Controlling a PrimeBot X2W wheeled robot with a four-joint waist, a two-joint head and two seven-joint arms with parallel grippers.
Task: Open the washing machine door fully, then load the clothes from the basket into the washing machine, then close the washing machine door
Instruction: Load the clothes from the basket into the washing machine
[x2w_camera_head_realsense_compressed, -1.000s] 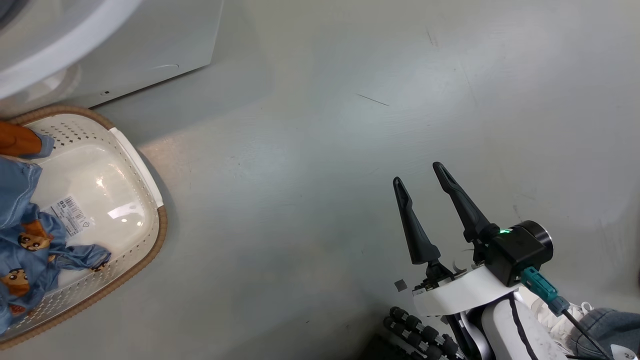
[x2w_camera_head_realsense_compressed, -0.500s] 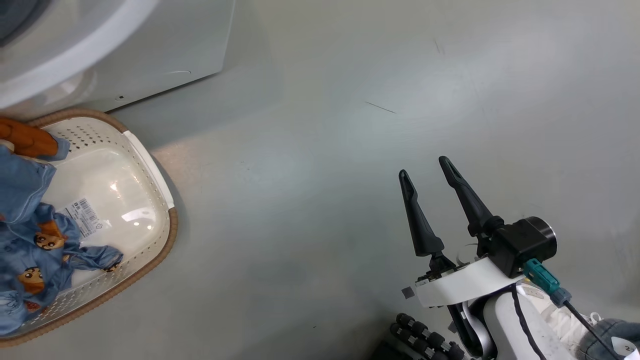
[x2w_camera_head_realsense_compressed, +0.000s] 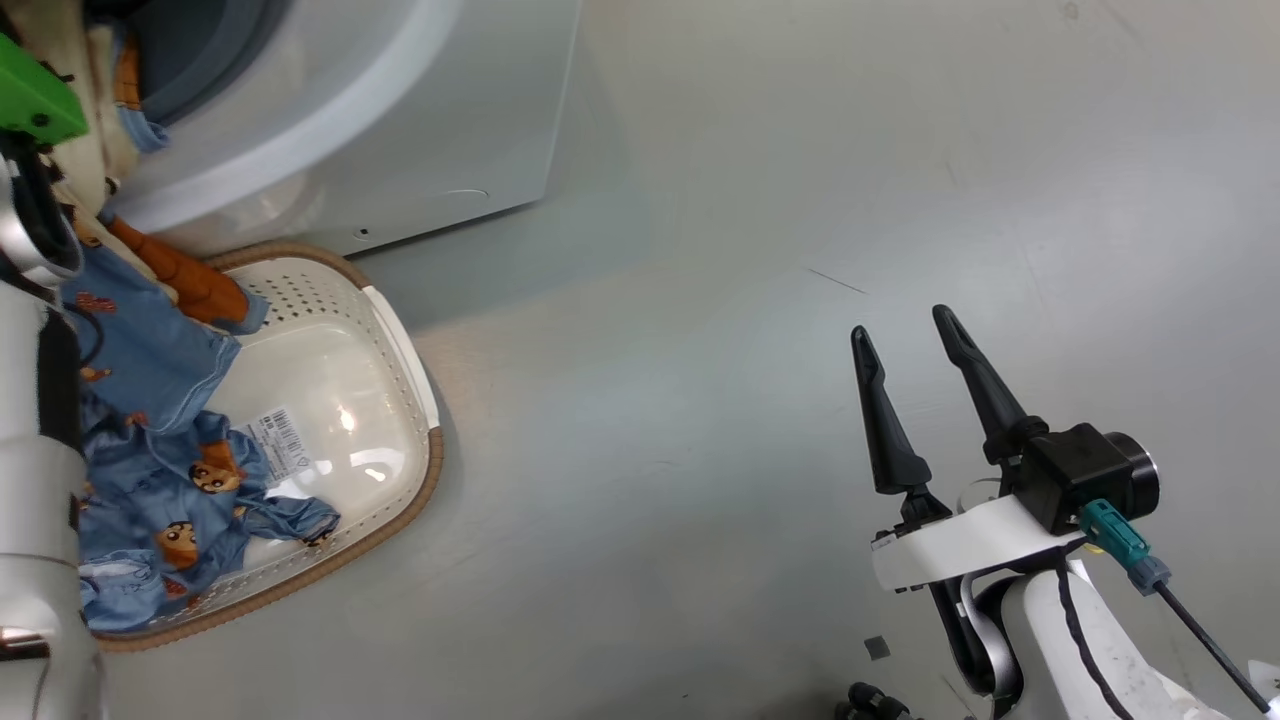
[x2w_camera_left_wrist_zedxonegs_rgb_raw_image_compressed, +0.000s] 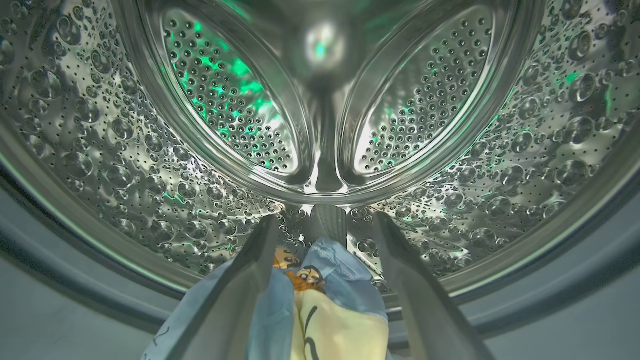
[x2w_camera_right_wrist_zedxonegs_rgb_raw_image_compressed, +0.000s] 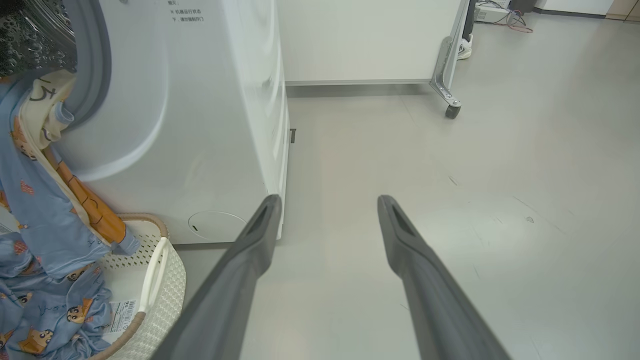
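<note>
The cream basket (x2w_camera_head_realsense_compressed: 310, 295) is set at 8 o'clock, below the white washing machine (x2w_camera_head_realsense_compressed: 430, 120) at 11 o'clock. Blue printed clothes (x2w_camera_head_realsense_compressed: 150, 350) are draped from the drum mouth down into it.

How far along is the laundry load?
Done: the washing machine stands open. In hand: the open left gripper at the drum mouth has clothes between its fingers, trailing down into the basket. Left: feeding in that fabric, closing the door. Right gripper idle, open.

Clothes (x2w_camera_head_realsense_compressed: 150, 360) over washing machine (x2w_camera_head_realsense_compressed: 450, 130) lip; bare floor (x2w_camera_head_realsense_compressed: 700, 400) beside basket (x2w_camera_head_realsense_compressed: 436, 470)
</note>
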